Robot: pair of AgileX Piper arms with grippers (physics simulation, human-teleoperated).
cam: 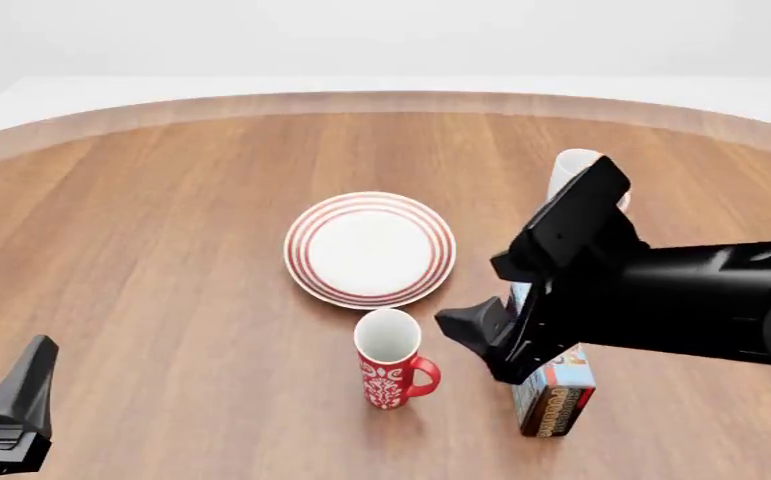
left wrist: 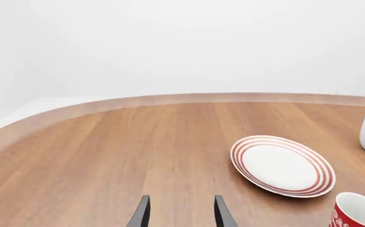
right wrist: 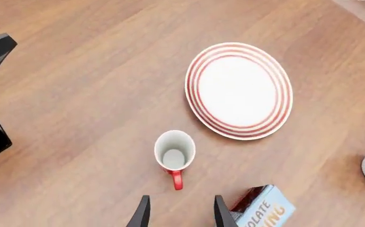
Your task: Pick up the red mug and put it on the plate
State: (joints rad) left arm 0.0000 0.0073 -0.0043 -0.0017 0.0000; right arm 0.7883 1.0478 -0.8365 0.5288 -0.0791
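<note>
The red mug [cam: 388, 365] stands upright on the table just in front of the plate [cam: 370, 248], its handle on the right. It has a white floral pattern and a white inside [right wrist: 174, 155]. The plate [right wrist: 239, 91], white with red rings, holds nothing. My right gripper [right wrist: 182, 215] hovers open above the table just right of the mug [cam: 479, 335], with nothing between its fingers. My left gripper [left wrist: 182, 215] is open and empty, low at the front left [cam: 12, 410], far from the mug [left wrist: 357, 213] and the plate [left wrist: 282, 165].
A plain white mug [cam: 572, 172] stands behind the right arm, right of the plate. A printed carton [cam: 555, 395] lies flat under the right arm, right of the red mug. The wooden table's curved far edge [cam: 385, 100] runs across the back.
</note>
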